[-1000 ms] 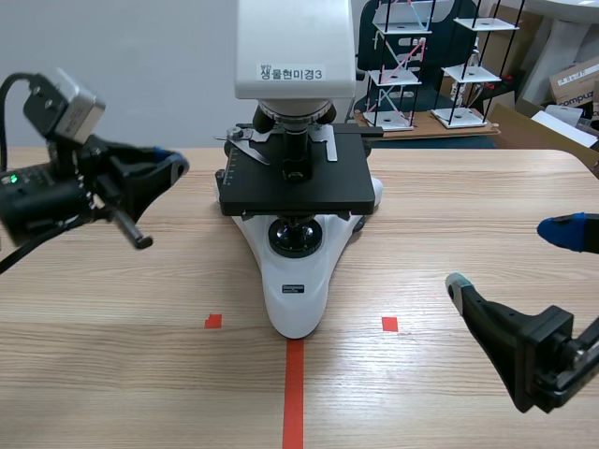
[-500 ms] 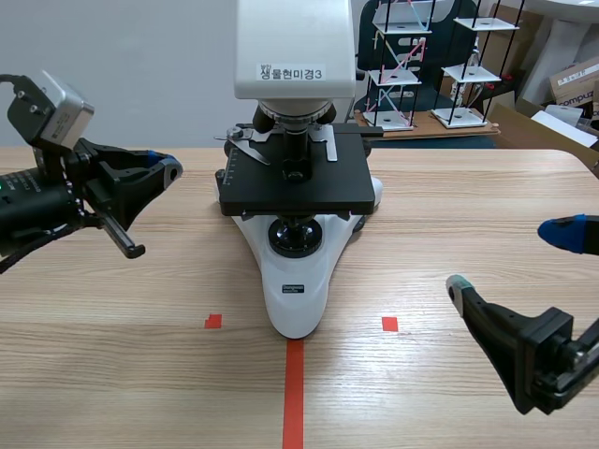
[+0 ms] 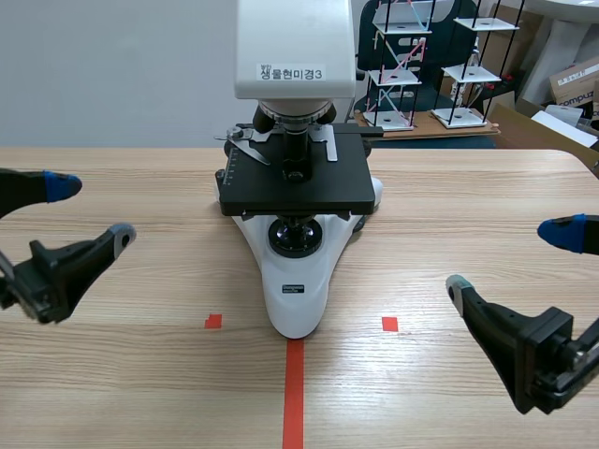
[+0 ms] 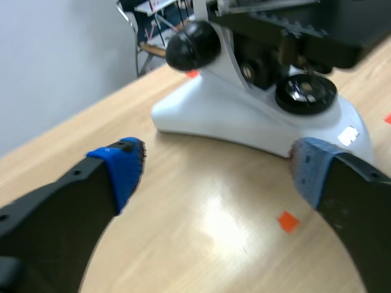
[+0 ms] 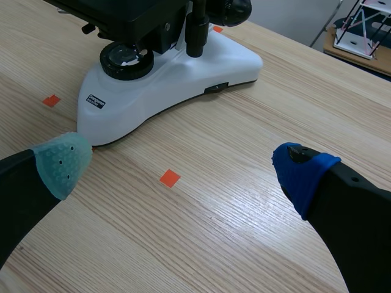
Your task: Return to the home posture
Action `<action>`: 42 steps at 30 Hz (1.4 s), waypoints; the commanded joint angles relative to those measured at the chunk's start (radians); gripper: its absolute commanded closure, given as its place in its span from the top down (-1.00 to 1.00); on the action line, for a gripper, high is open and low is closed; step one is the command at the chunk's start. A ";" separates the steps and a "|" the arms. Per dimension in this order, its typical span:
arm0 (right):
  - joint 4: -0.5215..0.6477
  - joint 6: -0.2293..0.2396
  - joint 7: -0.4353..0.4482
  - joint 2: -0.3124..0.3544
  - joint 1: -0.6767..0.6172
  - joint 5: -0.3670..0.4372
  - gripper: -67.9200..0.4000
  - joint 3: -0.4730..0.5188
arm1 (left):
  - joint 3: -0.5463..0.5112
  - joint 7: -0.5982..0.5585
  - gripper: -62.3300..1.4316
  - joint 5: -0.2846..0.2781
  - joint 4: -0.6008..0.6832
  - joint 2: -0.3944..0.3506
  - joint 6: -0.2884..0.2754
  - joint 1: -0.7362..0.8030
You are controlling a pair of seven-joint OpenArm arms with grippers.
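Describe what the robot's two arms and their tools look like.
Both arms are black and blocky. The left tool has two thick black fingers, tipped with a bright blue pad and a greyer blue pad, both soft and dotted. The right tool has the same build, with a grey-green pad and a blue pad.
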 commanded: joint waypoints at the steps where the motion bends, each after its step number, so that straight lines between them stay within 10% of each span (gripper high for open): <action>1: 0.003 -0.003 0.014 0.000 -0.002 0.004 1.00 0.008 | -0.020 -0.014 0.83 -0.007 0.044 -0.003 0.003 0.048; 17: 0.003 -0.003 0.014 0.000 -0.002 0.004 1.00 0.008 | -0.218 -0.021 1.00 0.000 0.362 0.048 0.003 0.472; 42: 0.003 -0.003 0.014 0.000 -0.002 0.004 1.00 0.008 | -0.224 -0.018 1.00 0.001 0.372 0.053 0.002 0.483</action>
